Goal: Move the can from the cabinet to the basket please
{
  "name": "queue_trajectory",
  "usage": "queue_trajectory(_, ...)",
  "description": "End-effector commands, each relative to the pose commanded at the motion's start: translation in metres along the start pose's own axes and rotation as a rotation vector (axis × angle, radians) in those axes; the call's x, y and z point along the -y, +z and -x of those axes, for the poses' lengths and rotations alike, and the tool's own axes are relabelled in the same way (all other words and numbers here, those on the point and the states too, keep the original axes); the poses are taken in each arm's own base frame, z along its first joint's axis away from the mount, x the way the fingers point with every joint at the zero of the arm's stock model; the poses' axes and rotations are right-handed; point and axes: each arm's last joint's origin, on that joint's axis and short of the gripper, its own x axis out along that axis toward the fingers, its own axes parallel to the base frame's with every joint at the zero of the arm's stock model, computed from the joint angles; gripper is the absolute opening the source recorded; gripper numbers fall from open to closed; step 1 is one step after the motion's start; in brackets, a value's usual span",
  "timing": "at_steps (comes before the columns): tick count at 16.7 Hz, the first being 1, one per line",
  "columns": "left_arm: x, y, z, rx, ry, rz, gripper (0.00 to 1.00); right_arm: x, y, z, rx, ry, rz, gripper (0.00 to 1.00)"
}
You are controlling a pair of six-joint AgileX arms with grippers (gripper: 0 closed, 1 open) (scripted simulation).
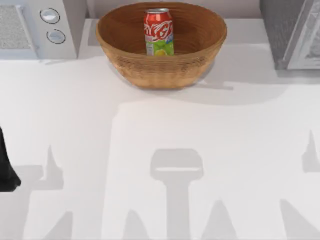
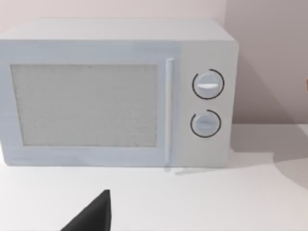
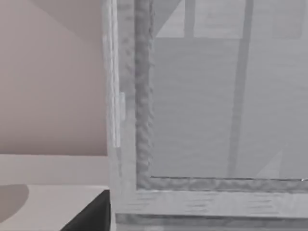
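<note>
The red can (image 1: 159,31) stands upright inside the brown wicker basket (image 1: 160,70) at the back middle of the table, silver top up and lime patch facing the front. The dark grey cabinet (image 1: 281,30) is at the back right, and its pale framed door (image 3: 216,96) looks shut in the right wrist view. My left arm (image 1: 6,170) sits parked at the left edge of the table, far from the basket. A dark part of the left gripper (image 2: 94,215) points toward the microwave. A dark part of the right gripper (image 3: 92,214) is close in front of the cabinet door.
A white microwave (image 1: 42,25) with two round knobs (image 2: 208,84) stands at the back left, just left of the basket. The white table (image 1: 160,150) in front of the basket carries only shadows. A pale wall runs behind everything.
</note>
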Motion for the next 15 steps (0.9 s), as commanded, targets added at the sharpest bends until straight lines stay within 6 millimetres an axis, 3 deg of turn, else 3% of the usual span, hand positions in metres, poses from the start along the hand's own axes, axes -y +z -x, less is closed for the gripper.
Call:
queue_trajectory(3,0.0,0.0,0.0,0.0,0.0,0.0,1.0,0.028,0.008,-0.018,-0.006,-0.005,0.005,1.0)
queue_trajectory(7,0.0,0.0,0.0,0.0,0.0,0.0,1.0,0.082,0.003,-0.036,-0.025,-0.014,0.002,1.0)
queue_trajectory(11,0.0,0.0,0.0,0.0,0.0,0.0,1.0,0.136,-0.015,-0.035,-0.039,-0.015,-0.007,1.0)
queue_trajectory(15,0.0,0.0,0.0,0.0,0.0,0.0,1.0,0.169,-0.033,-0.025,-0.044,-0.011,-0.012,1.0)
